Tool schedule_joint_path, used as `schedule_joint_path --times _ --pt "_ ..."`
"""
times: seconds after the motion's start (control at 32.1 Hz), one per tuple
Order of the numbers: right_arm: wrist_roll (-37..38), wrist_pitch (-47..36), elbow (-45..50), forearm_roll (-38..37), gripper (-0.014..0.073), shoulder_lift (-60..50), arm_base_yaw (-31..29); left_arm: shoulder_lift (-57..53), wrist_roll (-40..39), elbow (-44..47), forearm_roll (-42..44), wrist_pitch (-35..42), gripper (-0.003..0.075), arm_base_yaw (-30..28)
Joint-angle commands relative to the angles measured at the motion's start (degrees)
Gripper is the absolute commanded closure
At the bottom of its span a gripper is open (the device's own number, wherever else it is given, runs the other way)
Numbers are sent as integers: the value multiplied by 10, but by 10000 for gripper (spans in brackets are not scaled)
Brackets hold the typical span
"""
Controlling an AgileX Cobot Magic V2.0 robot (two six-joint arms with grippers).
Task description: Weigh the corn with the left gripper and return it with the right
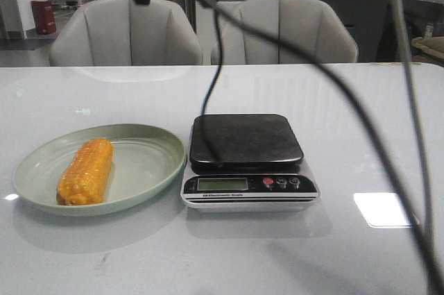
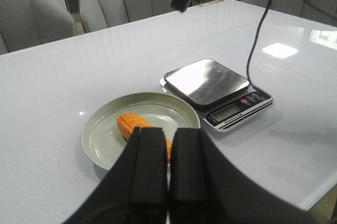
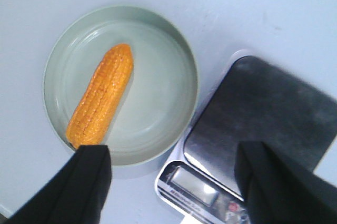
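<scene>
The orange-yellow corn [image 1: 86, 171] lies on a pale green plate [image 1: 149, 159] at the table's left. It also shows in the left wrist view [image 2: 131, 124] and the right wrist view [image 3: 101, 95]. A digital scale [image 1: 246, 144] with a dark steel pan stands just right of the plate, and its pan is bare. My left gripper [image 2: 168, 134] is shut and empty, high above the plate's near side. My right gripper [image 3: 171, 155] is open and empty, high above the gap between plate and scale. Only the right gripper's fingers show in the front view.
Black cables [image 1: 319, 76] hang across the front view, over the scale and the table's right side. Two grey chairs [image 1: 125, 31] stand behind the white table's far edge. A bright light reflection [image 1: 383, 209] lies on the table right of the scale.
</scene>
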State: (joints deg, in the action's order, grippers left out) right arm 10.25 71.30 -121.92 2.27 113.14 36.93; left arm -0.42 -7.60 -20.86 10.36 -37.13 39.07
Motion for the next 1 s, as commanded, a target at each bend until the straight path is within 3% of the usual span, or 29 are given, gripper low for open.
schedule_joint_path --times 0.0,0.25,0.97 --pt "-26 -9 -2 -7 8 -79 -20 -3 -1 -15 3 46 606 -1" --pt "-54 -33 94 -7 8 -181 -33 -3 -1 -15 3 46 606 -1" --pt "-55 -313 651 -13 8 -671 -33 -3 -1 -15 3 46 606 -1"
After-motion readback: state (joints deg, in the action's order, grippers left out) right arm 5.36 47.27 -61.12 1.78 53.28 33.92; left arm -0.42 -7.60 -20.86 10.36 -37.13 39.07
